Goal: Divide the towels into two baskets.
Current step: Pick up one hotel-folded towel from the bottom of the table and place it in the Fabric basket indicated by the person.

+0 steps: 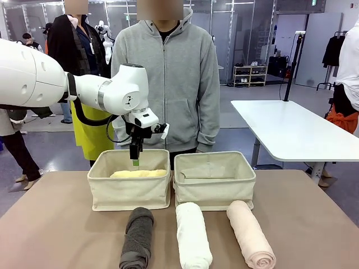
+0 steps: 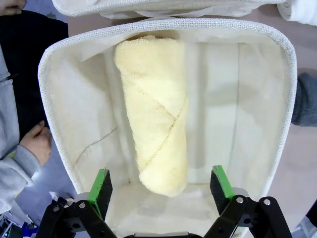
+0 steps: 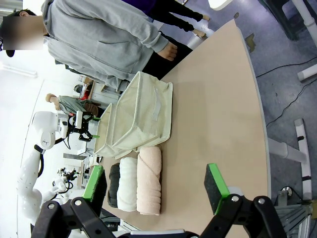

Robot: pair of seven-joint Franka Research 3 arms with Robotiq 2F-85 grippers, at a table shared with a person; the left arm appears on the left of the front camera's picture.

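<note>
My left tool (image 1: 135, 163) hangs over the left basket (image 1: 129, 195), its jaws spread wide with nothing between them; under it the pale yellow towel (image 2: 156, 114) lies lengthwise on the bottom of this basket. The right basket (image 1: 213, 190) stands just beside the left one, and I see no towel inside it. In front of the baskets, on the table (image 1: 50, 230), three rolls lie side by side without touching: the dark grey towel (image 1: 136, 238), then the white towel (image 1: 193, 235), then the pale pink towel (image 1: 251, 234). My right tool (image 3: 155, 182) is well apart from them, also wide and empty.

I judge these rolls to be light and soft; the terry cloth should give under the pads and not slip, and nothing here can break. The danger, I think, is that a roll opens if I pull it by an end or by the outer flap; so I would take each one across its middle, the jaws on its two long sides, and close enough to press the layers together. The ends will probably sag a little. The basket walls look soft too; I would come in from above rather than push against them.

I count four towels, one in a basket and three on the table; two baskets; two tools.
</note>
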